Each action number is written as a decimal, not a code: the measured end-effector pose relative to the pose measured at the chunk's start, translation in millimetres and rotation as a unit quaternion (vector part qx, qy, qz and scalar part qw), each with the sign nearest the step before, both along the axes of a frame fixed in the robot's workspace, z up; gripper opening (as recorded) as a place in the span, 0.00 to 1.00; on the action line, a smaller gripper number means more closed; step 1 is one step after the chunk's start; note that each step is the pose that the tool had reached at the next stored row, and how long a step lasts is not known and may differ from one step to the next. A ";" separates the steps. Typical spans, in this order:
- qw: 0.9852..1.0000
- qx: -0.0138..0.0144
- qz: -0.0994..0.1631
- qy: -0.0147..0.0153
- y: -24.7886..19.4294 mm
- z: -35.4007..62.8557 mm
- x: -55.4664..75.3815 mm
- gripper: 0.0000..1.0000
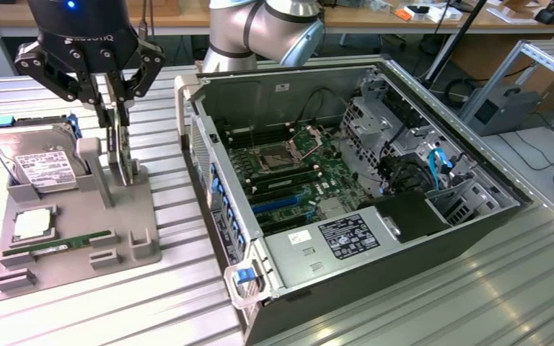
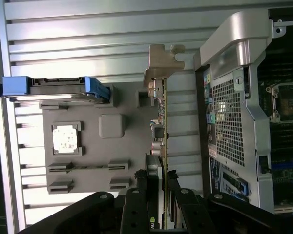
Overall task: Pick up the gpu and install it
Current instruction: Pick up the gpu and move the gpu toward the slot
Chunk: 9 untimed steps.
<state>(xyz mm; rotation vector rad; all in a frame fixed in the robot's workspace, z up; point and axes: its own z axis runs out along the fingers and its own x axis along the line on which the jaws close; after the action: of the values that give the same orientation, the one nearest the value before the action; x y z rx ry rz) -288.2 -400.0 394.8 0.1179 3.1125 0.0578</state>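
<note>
The black two-fingered tool (image 1: 117,160) hangs straight down over the grey plastic holder tray (image 1: 66,209). It is drawn in roughly halfway, one finger on either side of the thin tan-brown expansion card with the silvery metal bracket, the gpu (image 1: 126,173). From the wrist view the tool (image 2: 161,174) looks pressed against both faces of the card (image 2: 162,122), so I'd call that a grip rather than a hover.

The card is held upright above the holder's near-case side. Its lower edge seems to be up clear of the holder's slots, so the lift looks begun.

On the holder are a silver hard drive with a white label (image 1: 41,164) propped at the far end, a square silver chip (image 1: 32,223) and a slim green memory stick (image 1: 60,246).

Just beside the holder on the ribbed metal worktop (image 1: 190,288) lies the open grey computer case (image 1: 296,252), its green motherboard (image 1: 287,169) exposed. I see no card seated there, so the grasp looks made, while carrying and installing remain.
</note>
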 end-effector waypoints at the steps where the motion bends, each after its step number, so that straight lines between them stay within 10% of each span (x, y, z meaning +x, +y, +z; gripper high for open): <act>1: 1.000 0.000 0.000 0.000 0.0 0.7 0.0 0.27; 9: 1.000 0.000 0.000 0.000 0.0 5.5 0.0 0.27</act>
<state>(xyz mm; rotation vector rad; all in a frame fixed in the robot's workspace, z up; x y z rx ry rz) -288.2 -400.0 400.3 0.1179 3.1125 0.0578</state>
